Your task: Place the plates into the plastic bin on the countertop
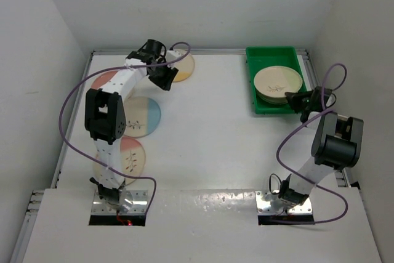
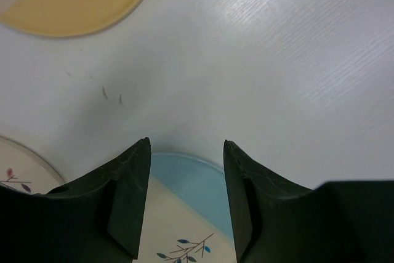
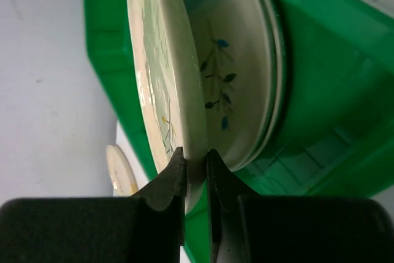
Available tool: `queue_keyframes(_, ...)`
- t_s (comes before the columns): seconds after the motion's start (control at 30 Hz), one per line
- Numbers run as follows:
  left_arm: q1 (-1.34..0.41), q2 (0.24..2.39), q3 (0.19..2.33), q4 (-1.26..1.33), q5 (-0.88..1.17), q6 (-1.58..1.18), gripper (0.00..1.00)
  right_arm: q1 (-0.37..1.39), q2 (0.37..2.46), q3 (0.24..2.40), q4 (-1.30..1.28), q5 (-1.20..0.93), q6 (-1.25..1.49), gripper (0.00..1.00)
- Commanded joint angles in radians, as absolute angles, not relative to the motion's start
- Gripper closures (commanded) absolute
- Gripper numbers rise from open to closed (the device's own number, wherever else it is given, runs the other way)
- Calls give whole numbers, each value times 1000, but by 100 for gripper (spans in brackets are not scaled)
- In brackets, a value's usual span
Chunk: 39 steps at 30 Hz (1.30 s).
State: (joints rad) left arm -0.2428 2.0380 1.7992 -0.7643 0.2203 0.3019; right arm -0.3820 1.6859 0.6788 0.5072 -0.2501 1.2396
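Observation:
The green plastic bin (image 1: 274,58) stands at the back right of the white countertop (image 1: 209,133) and holds a stack of plates (image 3: 243,72). My right gripper (image 1: 300,101) is shut on the near rim of the top cream plate (image 1: 278,81), holding it just over that stack; in the right wrist view its jaws (image 3: 196,159) pinch that plate (image 3: 161,78). My left gripper (image 1: 164,79) is open and empty above the bare counter, between a yellow plate (image 1: 183,69) and a blue plate (image 1: 143,116). The left wrist view shows the blue plate (image 2: 184,198) under the open gripper (image 2: 186,146).
Two pink plates lie along the left side, one at the back (image 1: 103,82) and one nearer (image 1: 128,156), both partly under the left arm. White walls close in the left, back and right. The bin wall (image 3: 320,60) rises close beside the held plate.

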Motion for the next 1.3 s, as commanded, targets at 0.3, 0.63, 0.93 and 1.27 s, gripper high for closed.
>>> queue_keyframes(0.3,-230,1965,1767,-770,149,310,31,-351,1741,891,295,-220,1059,52)
queue_keyframes(0.63,-89,2023,1720,-815,42,278,29,-288,1717,1051,-132,-28,830,41)
queue_keyframes(0.93,96,2033,1586,-824,41,249,36,-181,1615,1085,-206,78,674,38)
queue_keyframes(1.27,206,2100,1471,-802,61,238,49,23,1454,1052,-178,109,565,36)
